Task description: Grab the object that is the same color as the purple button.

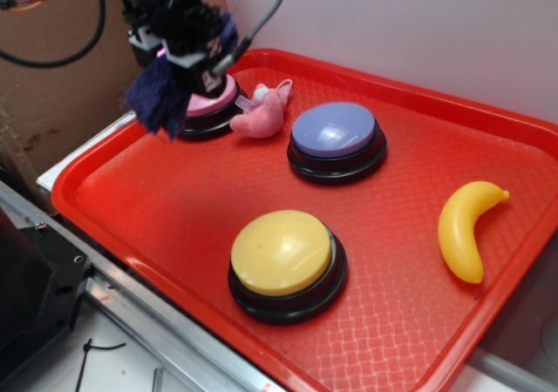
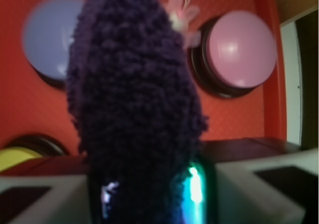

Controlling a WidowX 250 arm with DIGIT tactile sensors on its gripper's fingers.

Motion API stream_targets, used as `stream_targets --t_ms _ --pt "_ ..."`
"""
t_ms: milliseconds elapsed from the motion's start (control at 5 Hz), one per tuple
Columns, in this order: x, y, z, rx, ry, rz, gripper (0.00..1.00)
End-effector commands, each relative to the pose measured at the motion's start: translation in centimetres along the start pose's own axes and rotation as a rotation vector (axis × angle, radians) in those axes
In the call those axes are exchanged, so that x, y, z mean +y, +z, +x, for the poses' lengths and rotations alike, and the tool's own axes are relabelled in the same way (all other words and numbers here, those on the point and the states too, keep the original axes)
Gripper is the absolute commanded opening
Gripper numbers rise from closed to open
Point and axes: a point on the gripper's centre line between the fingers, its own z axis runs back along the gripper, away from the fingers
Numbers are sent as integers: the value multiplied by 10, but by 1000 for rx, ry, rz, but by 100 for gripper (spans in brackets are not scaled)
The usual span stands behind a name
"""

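The object, a dark navy-purple fuzzy scrap of cloth (image 1: 157, 96), hangs above the tray's back left corner, clear of the tray floor. My gripper (image 1: 179, 70) is shut on it from above. In the wrist view the object (image 2: 134, 99) fills the middle of the frame, pinched between the two shiny fingers (image 2: 198, 194) at the bottom. The purple button (image 1: 334, 131) with its lavender dome on a black base sits at the tray's back middle, to the right of the gripper; the wrist view has the purple button (image 2: 47, 37) at upper left.
Everything lies on a red tray (image 1: 148, 209). A pink-topped button (image 1: 214, 104) stands just behind the gripper, with a pink plush toy (image 1: 261, 113) beside it. A yellow-topped button (image 1: 283, 257) sits near the front and a yellow banana (image 1: 462, 231) at the right.
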Motion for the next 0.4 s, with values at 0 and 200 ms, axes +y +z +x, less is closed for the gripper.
stream_targets --t_ms 0,200 --pt "-21 64 27 -132 66 -29 0" --pt "-19 58 25 -113 98 -64 0"
